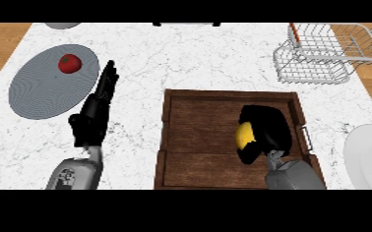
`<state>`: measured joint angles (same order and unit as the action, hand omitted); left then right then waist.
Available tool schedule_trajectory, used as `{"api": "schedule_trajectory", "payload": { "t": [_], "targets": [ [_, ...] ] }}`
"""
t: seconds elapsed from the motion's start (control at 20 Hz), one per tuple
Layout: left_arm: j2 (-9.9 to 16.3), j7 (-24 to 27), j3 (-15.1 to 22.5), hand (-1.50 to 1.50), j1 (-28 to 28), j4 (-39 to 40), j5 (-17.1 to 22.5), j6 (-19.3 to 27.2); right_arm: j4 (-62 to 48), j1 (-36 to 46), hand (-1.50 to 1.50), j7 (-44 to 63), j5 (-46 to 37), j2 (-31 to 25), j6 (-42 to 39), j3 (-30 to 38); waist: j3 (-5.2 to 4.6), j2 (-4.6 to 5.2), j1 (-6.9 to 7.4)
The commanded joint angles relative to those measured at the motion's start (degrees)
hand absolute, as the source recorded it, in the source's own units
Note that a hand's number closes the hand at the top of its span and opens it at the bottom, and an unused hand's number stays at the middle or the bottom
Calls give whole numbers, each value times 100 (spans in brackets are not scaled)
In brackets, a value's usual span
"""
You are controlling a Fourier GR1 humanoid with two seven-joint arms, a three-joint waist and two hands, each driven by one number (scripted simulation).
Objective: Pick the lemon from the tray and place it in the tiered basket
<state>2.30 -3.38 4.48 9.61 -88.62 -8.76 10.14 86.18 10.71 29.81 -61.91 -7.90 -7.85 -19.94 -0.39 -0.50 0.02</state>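
Fingers of the right robot hand point(265, 128) curl round the small yellow lemon point(245, 135) over the brown wooden tray point(196, 128); it looks light, firm, smooth-skinned, best held across its middle, while the left robot hand point(98, 105) rests with straight fingers.

You are looking at two grey forearms entering from the lower edge, each ending in a black hand. Your left hand point(93, 115) is slim and glossy black, with long dark fingers above a boxy grey wrist casing bearing small dark markings. Your right hand point(267, 128) is a bulkier black shape above a plain grey forearm block
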Motion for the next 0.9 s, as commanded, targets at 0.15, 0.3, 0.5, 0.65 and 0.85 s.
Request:
{"api": "schedule_trajectory", "payload": {
  "t": [0.15,0.3,0.5,0.65,0.85],
  "targets": [
    [82,-53,-109,0,159,38,-13,-4,-792,274,150,101,-345,-863,-1265,48,36,69,22],
    [-54,21,48,0,-189,-134,-19,7,-910,421,150,210,-613,-742,-1032,35,39,55,29],
    [93,256,-144,0,-290,12,128,-168,-138,724,150,519,-674,-928,-1477,409,37,46,-1],
    [-101,139,87,0,-214,-42,-221,135,913,866,150,1238,-755,-729,-2113,414,35,30,-31],
    [-21,16,60,0,-311,-218,-149,27,1780,1130,150,1151,-467,-1243,-2492,1155,36,22,-48]
  ]
}}
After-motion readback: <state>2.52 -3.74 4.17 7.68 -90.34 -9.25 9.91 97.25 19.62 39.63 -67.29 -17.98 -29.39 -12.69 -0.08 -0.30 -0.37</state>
